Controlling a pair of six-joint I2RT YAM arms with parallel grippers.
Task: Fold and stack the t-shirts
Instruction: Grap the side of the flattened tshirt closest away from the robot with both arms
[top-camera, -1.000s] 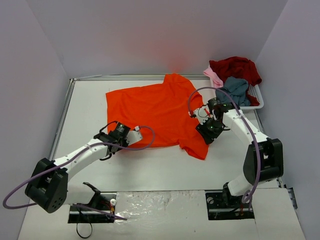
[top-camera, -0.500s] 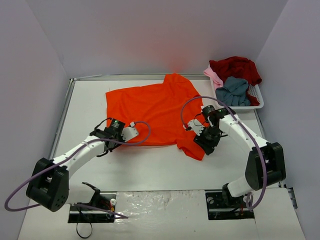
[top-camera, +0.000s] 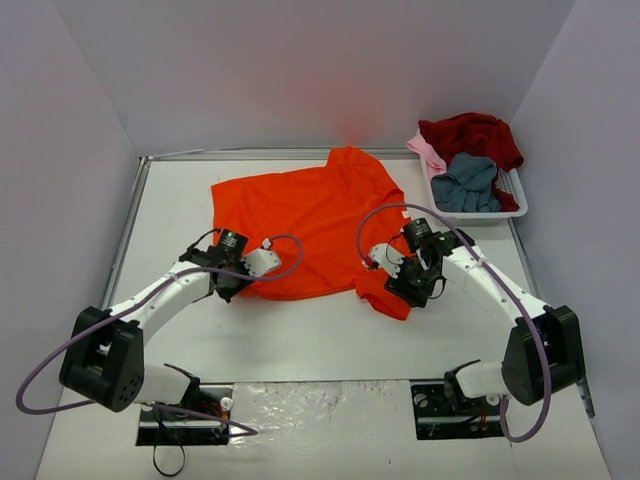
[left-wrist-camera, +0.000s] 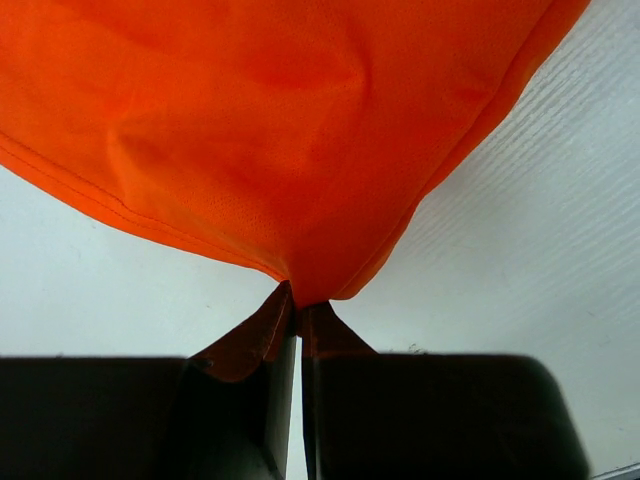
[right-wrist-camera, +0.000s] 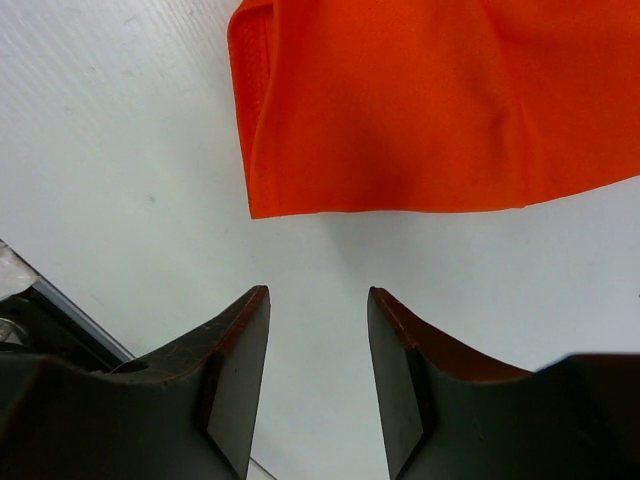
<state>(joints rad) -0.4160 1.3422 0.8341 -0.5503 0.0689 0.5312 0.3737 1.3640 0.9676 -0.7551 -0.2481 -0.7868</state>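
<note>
The orange-red t-shirt (top-camera: 310, 215) is spread at the centre of the top view. Its lower-left hem corner is pinched by the closed left gripper (left-wrist-camera: 298, 308). The right gripper (right-wrist-camera: 318, 300) is held half open, empty, just off the shirt's lower-right edge.

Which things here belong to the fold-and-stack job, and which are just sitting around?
Job:
- orange t-shirt, pinched by the left fingers; right fingers open at its near edge
- dark red t-shirt, grey-blue t-shirt, pink t-shirt, waiting in a heap

Not the job:
- white basket holding that heap
- table
</note>
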